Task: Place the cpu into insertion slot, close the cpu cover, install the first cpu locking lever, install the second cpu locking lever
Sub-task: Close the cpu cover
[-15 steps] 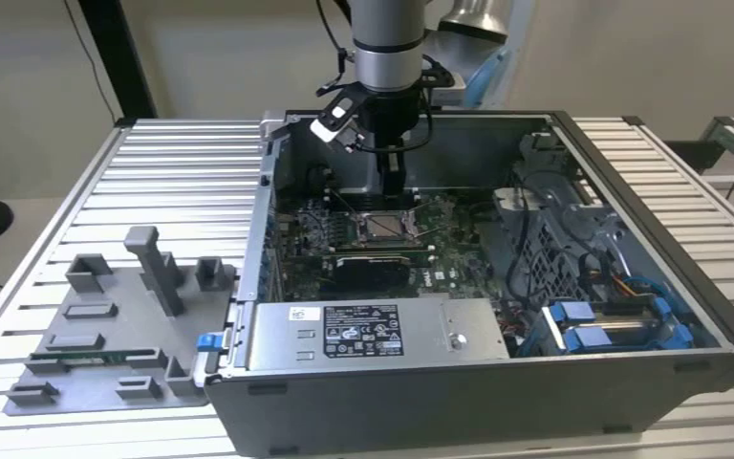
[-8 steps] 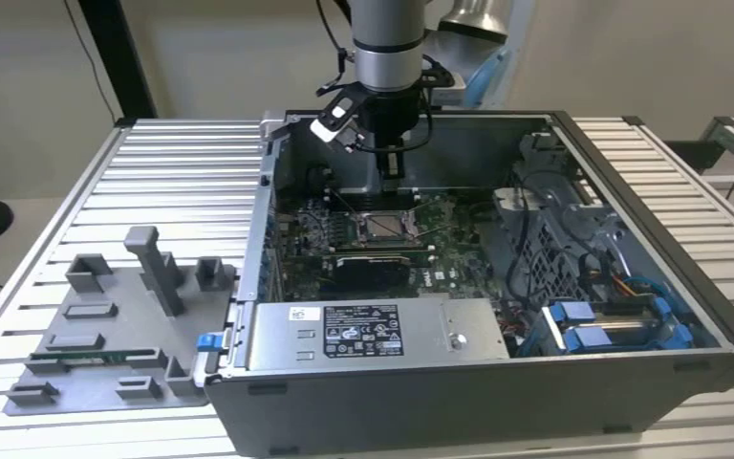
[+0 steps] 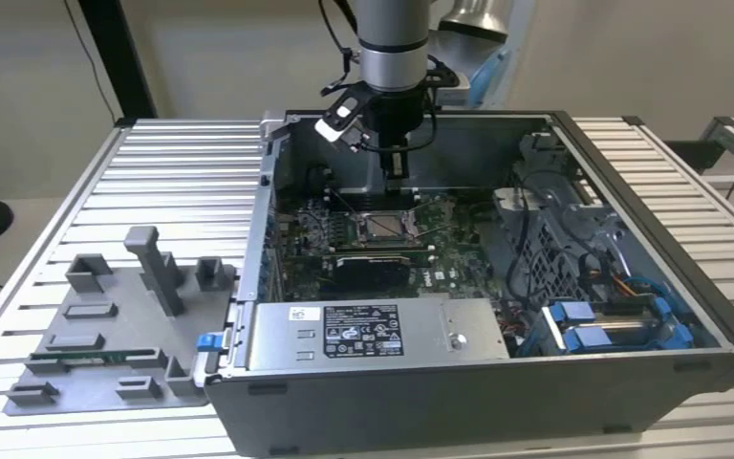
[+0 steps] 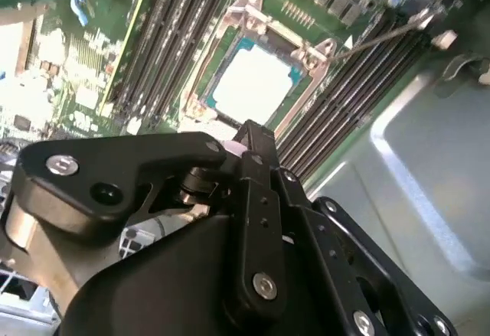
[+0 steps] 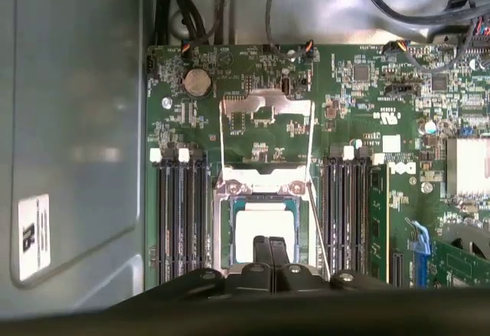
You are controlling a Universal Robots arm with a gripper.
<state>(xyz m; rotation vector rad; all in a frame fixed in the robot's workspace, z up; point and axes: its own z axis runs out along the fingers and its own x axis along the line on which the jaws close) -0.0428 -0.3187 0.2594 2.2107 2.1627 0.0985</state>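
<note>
Cpu: the small flat square chip with the silvery metal top lies flat inside the socket, square to its rim. In the second wrist view it shows bright and level. Placement is judged complete.
Insertion slot: the square socket with the silvery metal rim sits just above the centre of the exterior view. It is set in the green circuit board, between two banks of long black memory slots.
Cpu cover: the thin silvery square frame plate with the cut-out middle stands raised at one edge of the socket, and the board shows through its opening. It is not closed.
Locking levers: one thin silvery wire lever angles up and away from a socket corner, unlatched. The second cannot be told apart from the cover's edges. Both installs are judged outstanding.
Tool: the black two-finger tool hangs directly over the chip, fingers drawn together with nothing between them. Whether it touches the chip cannot be told. In the exterior view it stands upper centre, inside the case.
Surroundings: the open grey metal computer case rests on the ribbed aluminium bench. A grey moulded fixture tray lies at the exterior view's lower left, right beside the case.
</note>
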